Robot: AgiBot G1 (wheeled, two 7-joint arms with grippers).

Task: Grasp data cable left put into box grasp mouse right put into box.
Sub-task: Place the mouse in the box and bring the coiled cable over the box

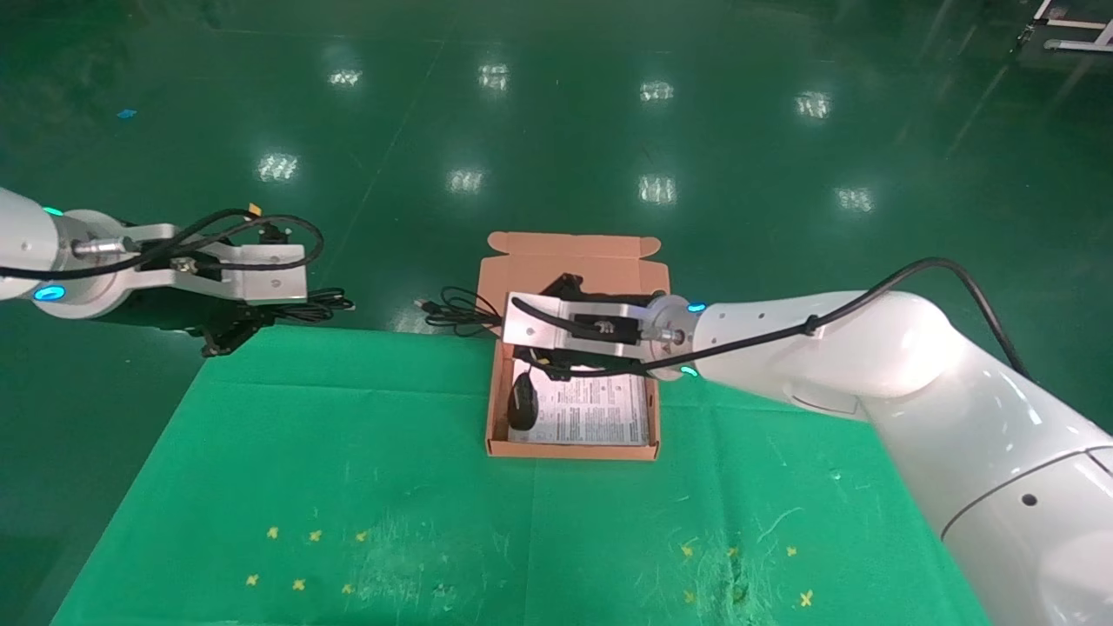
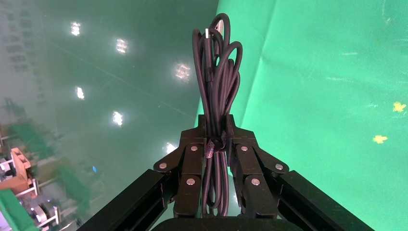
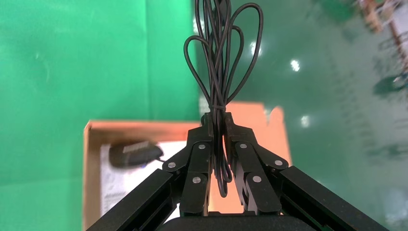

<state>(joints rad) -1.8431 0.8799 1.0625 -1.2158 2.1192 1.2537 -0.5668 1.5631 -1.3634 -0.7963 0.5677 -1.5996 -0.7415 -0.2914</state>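
Note:
My left gripper [image 1: 252, 320] is off the table's back left corner, above the floor. In the left wrist view it [image 2: 215, 127] is shut on the data cable [image 2: 216, 82], a tied black bundle that sticks out past the fingertips; the bundle also shows in the head view [image 1: 323, 305]. My right gripper [image 1: 529, 355] hangs over the orange box [image 1: 574, 450]. In the right wrist view it [image 3: 217, 120] is shut on the bundled thin cord [image 3: 222, 57] of the mouse. The black mouse [image 1: 522, 402] lies in the box's front left corner on a white printed leaflet [image 1: 600, 413]; it also shows in the right wrist view [image 3: 133, 153].
The box stands at the back middle of the green cloth-covered table [image 1: 365, 469], its flap lid [image 1: 569, 254] open away from me. Loops of the mouse cord [image 1: 452, 311] hang out past the box's left wall. Shiny green floor [image 1: 556, 130] lies beyond the table.

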